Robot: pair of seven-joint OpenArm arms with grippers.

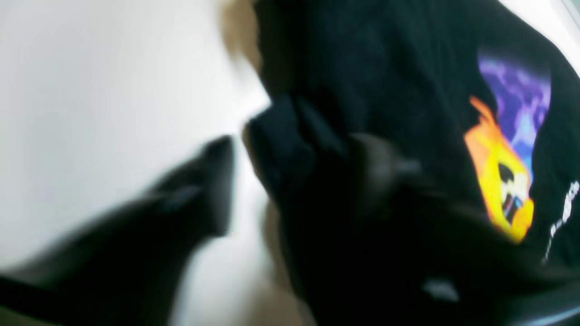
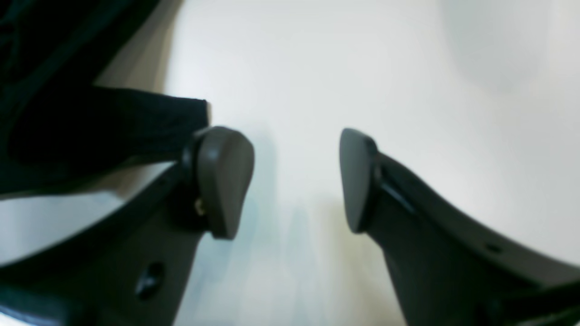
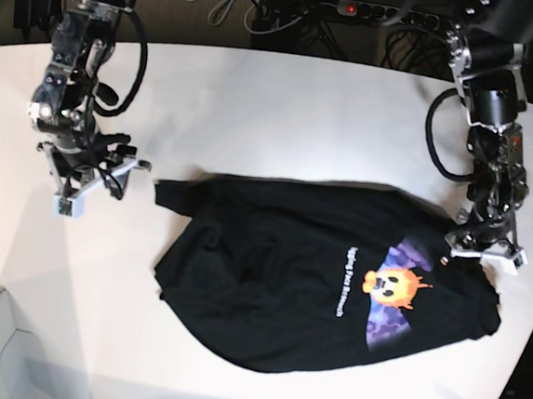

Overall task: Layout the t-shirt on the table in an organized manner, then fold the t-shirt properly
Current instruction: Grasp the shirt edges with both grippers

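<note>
Blurrily, white lettering on the t-shirt (image 3: pixel 334 280) beside its graphic looks unreadable.

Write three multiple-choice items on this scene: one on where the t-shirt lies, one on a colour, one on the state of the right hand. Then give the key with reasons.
1. Where does the t-shirt lie?
A. spread on the table, between the two arms
B. hanging off the table's far edge
C. bundled under the right arm

2. What colour is the background behind the shirt's orange figure?
A. green
B. purple
C. red

3. How does the right hand stand?
A. shut on cloth
B. shut on nothing
C. open, with nothing between its fingers

Key: 1 A, the base view shows it lying mostly flat between both arms. 2 B, purple surrounds the orange figure. 3 C, the right wrist view shows bare table between the separated fingers.
</note>
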